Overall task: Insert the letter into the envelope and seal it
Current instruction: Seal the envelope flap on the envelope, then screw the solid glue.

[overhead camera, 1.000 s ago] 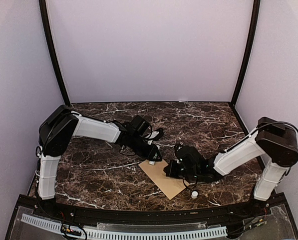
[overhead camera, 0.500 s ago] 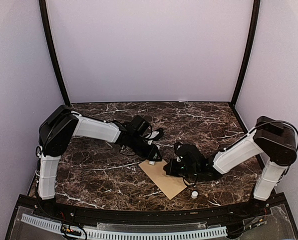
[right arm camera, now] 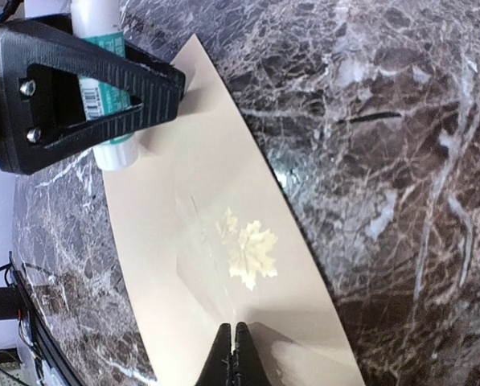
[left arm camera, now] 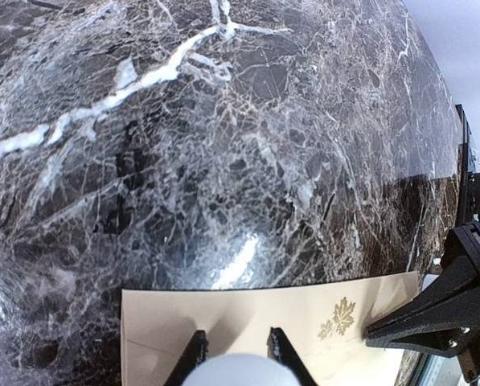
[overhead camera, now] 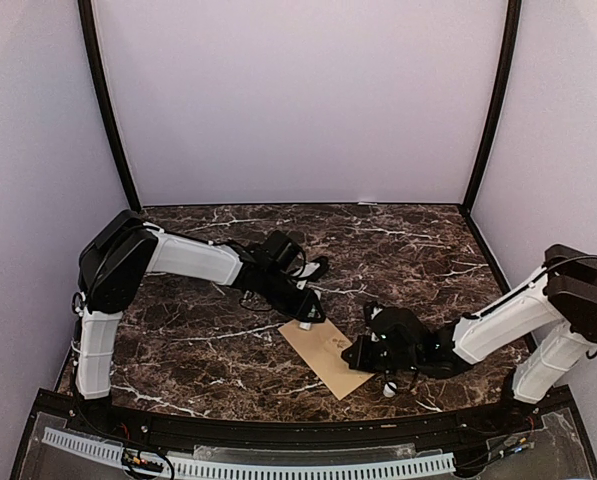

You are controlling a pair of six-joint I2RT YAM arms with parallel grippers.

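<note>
The left arm reaches out over the dark marble surface (overhead camera: 198, 340). Its left tool (overhead camera: 305, 318) is closed around a white glue stick (right arm camera: 113, 151) with a green label. The stick points down from the tool, and its low end sits right at the edge of the envelope (overhead camera: 328, 355), near one corner. From the left wrist camera the stick's round white top shows between the two black fingers (left arm camera: 195, 354), and the envelope lies just under and ahead of them. The envelope is long and tan. It lies flat on the surface between the two tools, with a small gold leaf mark (right arm camera: 246, 249) facing up. The leaf is a little way ahead of the right tool (right arm camera: 231, 354) and off to the side of the left tool. The right tool is shut tight, with its two thin tips pressed together and nothing held between them. The tips rest down on the envelope, about midway between its long edges. A small white cap (overhead camera: 389, 389) lies on the surface just beside the right tool, toward the arm bases and not touching the envelope.
</note>
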